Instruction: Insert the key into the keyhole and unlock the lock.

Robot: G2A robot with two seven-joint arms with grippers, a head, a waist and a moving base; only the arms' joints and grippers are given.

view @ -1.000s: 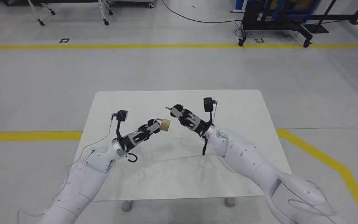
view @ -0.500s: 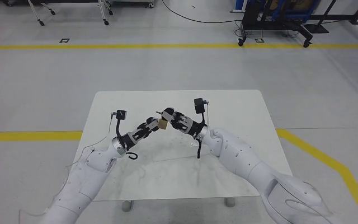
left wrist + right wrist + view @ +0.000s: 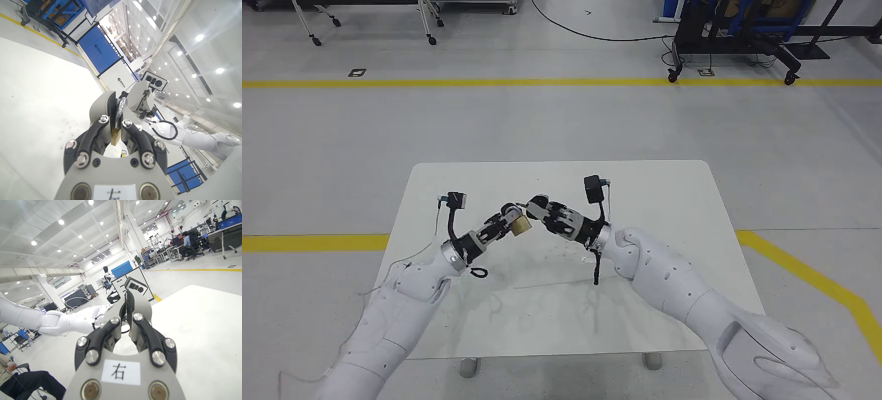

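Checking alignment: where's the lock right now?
Top view: lock clamped in the left gripper over the table, with the right gripper just beside it.

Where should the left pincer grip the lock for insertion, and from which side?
Clamp the lock by its silver shackle, coming from the left arm's side, as the left pincer does now. That leaves the end facing the right pincer free for insertion; the keyhole itself cannot be made out.

A white rectangular desk (image 3: pixel 672 190) with rounded corners stands on a pale grey floor (image 3: pixel 542 120), across a yellow line (image 3: pixel 312 242). Faint dark specks (image 3: pixel 12 96) mark its top.
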